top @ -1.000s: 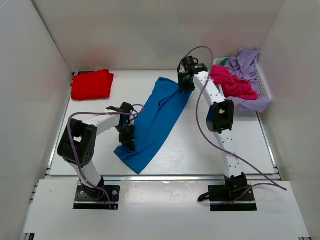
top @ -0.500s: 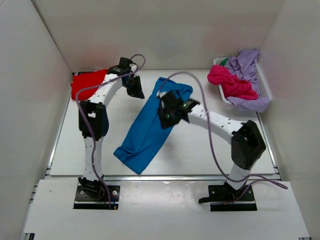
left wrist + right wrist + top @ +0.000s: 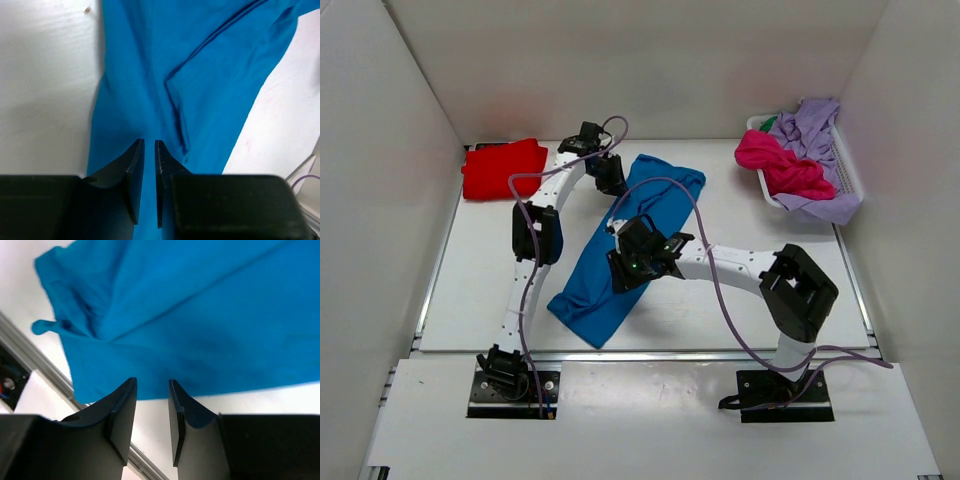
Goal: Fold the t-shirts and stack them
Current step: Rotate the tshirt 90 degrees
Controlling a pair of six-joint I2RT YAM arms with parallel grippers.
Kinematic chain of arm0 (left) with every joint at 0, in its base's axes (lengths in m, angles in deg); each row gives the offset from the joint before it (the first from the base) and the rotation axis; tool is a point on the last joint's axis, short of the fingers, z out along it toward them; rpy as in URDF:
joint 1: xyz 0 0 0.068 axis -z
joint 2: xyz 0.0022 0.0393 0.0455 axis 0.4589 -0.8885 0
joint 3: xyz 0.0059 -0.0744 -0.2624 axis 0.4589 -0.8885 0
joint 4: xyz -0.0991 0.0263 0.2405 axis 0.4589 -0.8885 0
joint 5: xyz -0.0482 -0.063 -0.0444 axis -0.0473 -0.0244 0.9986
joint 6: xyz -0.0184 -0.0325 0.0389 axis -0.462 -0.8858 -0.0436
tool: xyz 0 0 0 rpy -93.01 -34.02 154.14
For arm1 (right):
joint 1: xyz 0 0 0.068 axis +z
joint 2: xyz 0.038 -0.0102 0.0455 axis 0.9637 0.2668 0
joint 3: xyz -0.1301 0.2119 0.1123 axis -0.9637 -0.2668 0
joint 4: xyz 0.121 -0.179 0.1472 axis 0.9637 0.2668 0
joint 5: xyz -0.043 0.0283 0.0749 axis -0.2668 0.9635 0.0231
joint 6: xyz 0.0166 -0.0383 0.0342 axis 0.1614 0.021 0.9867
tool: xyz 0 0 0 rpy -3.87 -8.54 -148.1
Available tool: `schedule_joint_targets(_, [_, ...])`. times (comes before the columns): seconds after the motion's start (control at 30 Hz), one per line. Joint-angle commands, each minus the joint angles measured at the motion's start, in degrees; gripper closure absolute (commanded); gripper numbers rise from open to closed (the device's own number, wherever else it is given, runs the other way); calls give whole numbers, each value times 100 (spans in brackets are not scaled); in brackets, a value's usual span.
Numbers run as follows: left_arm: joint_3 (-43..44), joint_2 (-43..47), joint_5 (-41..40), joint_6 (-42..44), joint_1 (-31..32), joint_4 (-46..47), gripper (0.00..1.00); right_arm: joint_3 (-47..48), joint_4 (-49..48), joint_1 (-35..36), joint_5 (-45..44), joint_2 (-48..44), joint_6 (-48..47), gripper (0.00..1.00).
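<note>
A bright blue t-shirt [image 3: 592, 295] lies as a long diagonal strip on the white table. My left gripper [image 3: 611, 180] is over its far left edge. In the left wrist view the left gripper [image 3: 149, 142] has only a thin slit between its jaws, holds nothing, and hovers over the blue cloth [image 3: 200, 75]. My right gripper [image 3: 628, 266] is over the strip's middle. In the right wrist view the right gripper [image 3: 152, 381] is narrowly open and empty above the blue shirt's [image 3: 200, 305] edge. A folded red t-shirt [image 3: 503, 168] lies at the far left.
A white slatted basket [image 3: 847, 168] at the far right holds a magenta pink shirt [image 3: 782, 165] and a lilac shirt [image 3: 815, 125]. White walls enclose the table. The table's metal front rail [image 3: 25, 347] shows in the right wrist view.
The left arm swung from the shirt's near end to its far left edge. The right arm swung from the far end down to the middle. The shirt lies about as wide and flat as before.
</note>
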Motion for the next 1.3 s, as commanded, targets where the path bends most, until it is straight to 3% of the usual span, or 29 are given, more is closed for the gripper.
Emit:
schedule_joint_targets(0.0, [417, -47, 519, -101, 104, 300, 75, -32, -633, 88, 338, 188, 136, 71])
schedule_joint_targets(0.23, [715, -591, 932, -427, 139, 608, 72, -436, -1126, 150, 1031, 610, 189, 71])
schedule_joint_targets(0.53, [1489, -1190, 915, -849, -124, 564, 71, -928, -459, 28, 1068, 603, 66, 72])
schedule_joint_targets(0.83, [1516, -1163, 414, -909, -133, 450, 75, -1596, 929, -728, 733, -13, -1075, 72])
schedule_joint_targets(1.27, [1560, -1128, -711, -1139, -309, 37, 82, -1896, 1677, -1458, 821, -365, -2596, 73])
